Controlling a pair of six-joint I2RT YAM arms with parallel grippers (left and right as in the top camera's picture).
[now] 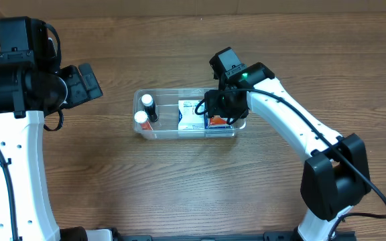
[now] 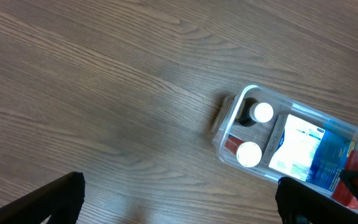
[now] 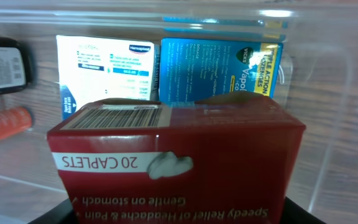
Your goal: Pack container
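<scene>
- Left claw [image 2: 179,182]: black fingers spread wide, nothing between them. It hangs well left of the container, over bare wood-grain worktop [image 1: 79,181].
- Clear rectangular plastic container with rounded corners and a rim [image 1: 137,112]: sits on the worktop between the two arms, long side running left to right.
- Container, left end: white-capped bottles [image 2: 263,112], side by side, one dark-bodied and one red-bodied.
- Container, middle: white-and-blue cardboard box [image 1: 189,115]. Just right of it is a blue cardboard box with a yellow band [image 3: 219,68].
- Container, right end: right claw [image 1: 218,110] reaches in, letting go of a red cardboard box marked "20 CAPLETS" [image 3: 173,168]. The red box is within the container walls. Cannot tell whether it touches the floor yet.
- Count: container 1; white-capped bottles 2; boxes 3 (white-and-blue 1, blue 1, red 1).
- Progress (judgement): four items lie packed and the fifth is at the point of placement. No loose item shows outside the container in the overhead view. What looks left is finishing the release of the red box and lifting the right claw out. No lid is visible, so I cannot say whether closing is required.
</scene>
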